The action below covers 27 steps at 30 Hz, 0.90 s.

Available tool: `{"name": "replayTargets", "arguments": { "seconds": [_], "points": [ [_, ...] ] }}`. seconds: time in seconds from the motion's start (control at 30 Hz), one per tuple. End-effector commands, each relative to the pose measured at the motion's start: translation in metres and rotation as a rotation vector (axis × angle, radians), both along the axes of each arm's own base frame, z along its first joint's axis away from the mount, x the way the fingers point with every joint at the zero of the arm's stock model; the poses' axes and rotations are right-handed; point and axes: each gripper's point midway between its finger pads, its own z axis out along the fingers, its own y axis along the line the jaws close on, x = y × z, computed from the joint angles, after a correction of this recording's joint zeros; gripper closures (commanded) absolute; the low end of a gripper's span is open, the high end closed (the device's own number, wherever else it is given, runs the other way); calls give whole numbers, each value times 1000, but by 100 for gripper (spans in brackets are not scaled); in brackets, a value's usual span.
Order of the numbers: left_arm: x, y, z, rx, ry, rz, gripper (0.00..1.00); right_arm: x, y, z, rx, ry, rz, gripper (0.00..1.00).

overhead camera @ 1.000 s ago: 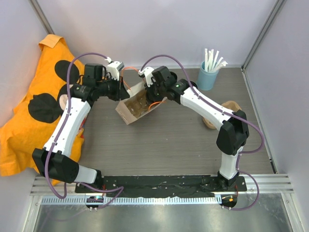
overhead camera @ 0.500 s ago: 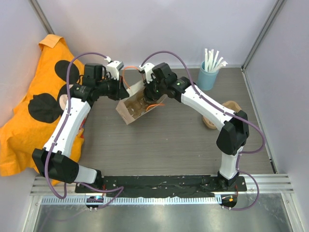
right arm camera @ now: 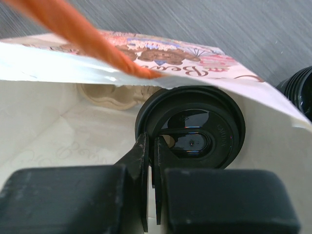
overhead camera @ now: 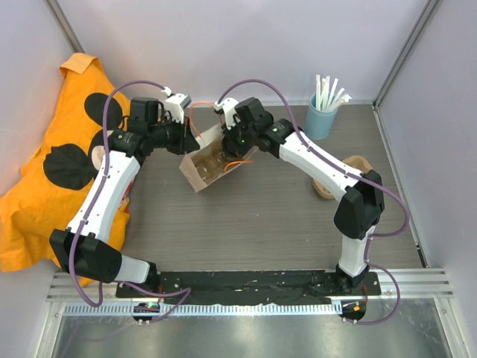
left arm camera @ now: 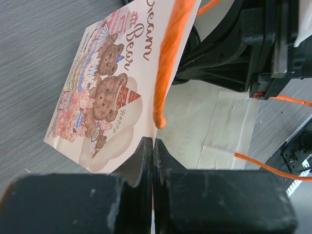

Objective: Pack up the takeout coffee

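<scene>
Black takeout coffee (right arm camera: 214, 122) sits inside the mouth of the paper bag (overhead camera: 200, 173), lid facing the right wrist cam. The bag's printed wall is just above it & the white inner wall is to its left. Right pincer (right arm camera: 151, 142) is closed to a sliver on the lid's rim at the lower-left edge, so it has hold of the cup. A tan moulded piece (right arm camera: 109, 95) lies deeper in the bag, just beside the cup; can't tell what it is.

From above, the right pincer (overhead camera: 228, 149) reaches into the bag's open interior, toward the far side of the grey tabletop (overhead camera: 261, 224). The cup itself is hidden there by the arm & bag.

Left pincer (left arm camera: 152, 144) is clamped fully together on the bag's edge, pinching the paper. The bear print & "Dream Bear" lettering on the outer face show left of the fingers, w/ the pale inside to the right. An orange cord handle (left arm camera: 168, 53) hangs across that edge. In the top view the left pincer (overhead camera: 186, 140) is at the bag's far-left side, opposite the right arm.

Elsewhere:
- A light blue cup (overhead camera: 322, 119) w/ white straws (overhead camera: 328, 91) stands far right.
- A tan pulp tray (overhead camera: 358, 162) lies at the right, partly behind the right arm.
- An orange cloth (overhead camera: 30, 209) w/ black round patches lies along the left wall.
</scene>
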Motion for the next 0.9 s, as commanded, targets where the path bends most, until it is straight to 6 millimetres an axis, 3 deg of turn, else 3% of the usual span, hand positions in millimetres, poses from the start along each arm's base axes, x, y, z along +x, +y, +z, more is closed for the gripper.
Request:
{"name": "replayTargets", "arguments": {
  "seconds": [0.0, 0.17, 0.33, 0.77, 0.87],
  "points": [
    [0, -5, 10, -30, -17, -3, 100, 7, 2, 5, 12, -37, -9, 99],
    [3, -4, 4, -77, 31, 33, 100, 12, 1, -4, -14, -41, -11, 99],
    [19, 13, -6, -179, 99, 122, 100, 22, 3, -2, -35, -69, -18, 99],
    [37, 32, -23, -191, 140, 221, 100, 41, 15, -2, -52, -58, -14, 99],
    [40, 33, -23, -191, 142, 230, 100, 42, 15, -10, -67, -37, -10, 99]
  ]
}}
